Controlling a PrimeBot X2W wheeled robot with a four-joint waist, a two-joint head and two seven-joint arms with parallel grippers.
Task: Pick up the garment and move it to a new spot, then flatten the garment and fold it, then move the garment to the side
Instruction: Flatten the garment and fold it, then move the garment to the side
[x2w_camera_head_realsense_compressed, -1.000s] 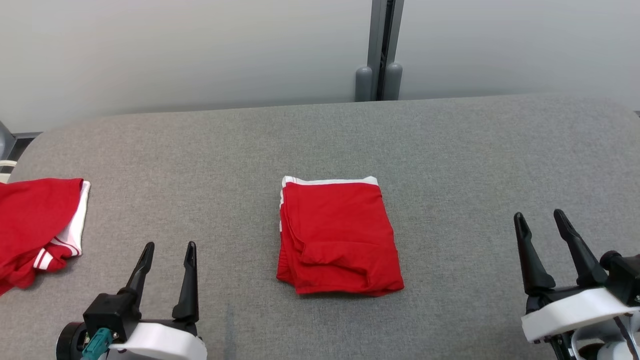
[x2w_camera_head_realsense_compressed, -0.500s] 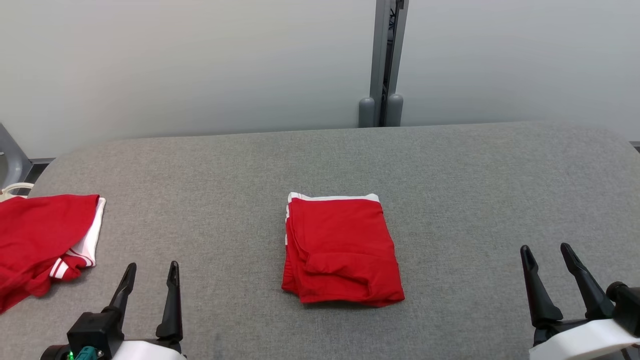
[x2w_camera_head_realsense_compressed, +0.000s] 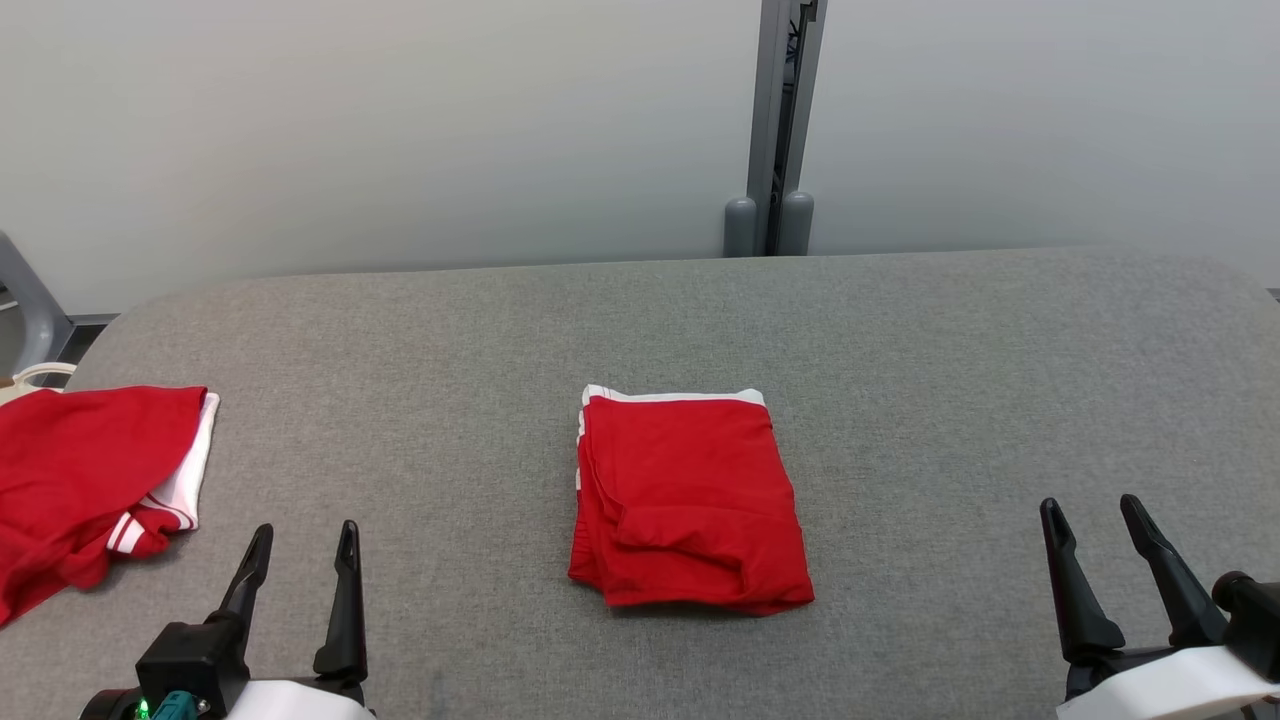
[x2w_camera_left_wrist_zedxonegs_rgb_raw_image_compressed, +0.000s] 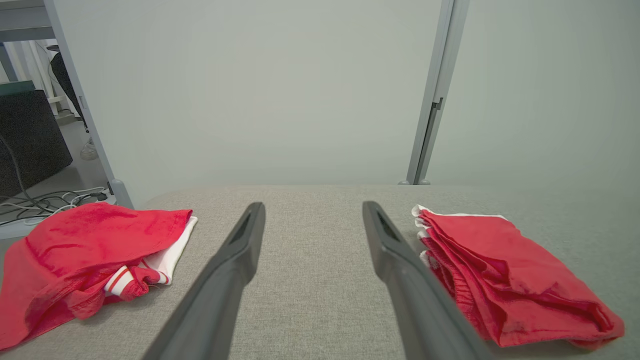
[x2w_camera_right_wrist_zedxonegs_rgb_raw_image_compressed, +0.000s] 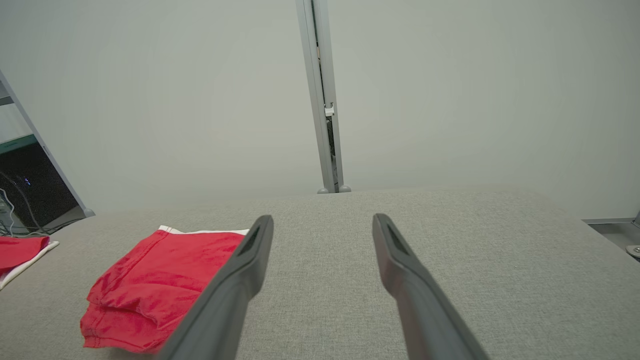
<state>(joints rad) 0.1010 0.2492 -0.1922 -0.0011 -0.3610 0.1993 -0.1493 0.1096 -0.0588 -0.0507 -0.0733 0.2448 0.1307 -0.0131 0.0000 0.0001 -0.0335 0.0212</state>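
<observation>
**Head view, with both wrist views.** The folded garment (x2w_camera_head_realsense_compressed: 690, 500), red with a white band along its upper edge, lay as a compact rectangle at the centre of the frame on the grey fabric table (x2w_camera_head_realsense_compressed: 950, 350). Its layered edges faced the left of the frame. A second, crumpled garment (x2w_camera_head_realsense_compressed: 90, 480), also red with white trim, lay at the left edge of the frame, well apart from the first.

The left gripper (x2w_camera_head_realsense_compressed: 305, 530) stood at the lower left and the right gripper (x2w_camera_head_realsense_compressed: 1090, 505) at the lower right. Each had its fingers spread wide and held nothing. Neither touched cloth, and the folded piece sat about midway between them. A grey post (x2w_camera_head_realsense_compressed: 785, 120) rose against the pale wall behind the table's far edge.

Judged from this layout, flattening and folding were complete, and the step in hand was the last one, moving the garment to the side. That move would call for one gripper to reach in low from the stack's edge. Its fingers would need to close across every layer together, because a pinch on the top layer alone would likely let the fold spill open when lifted.
</observation>
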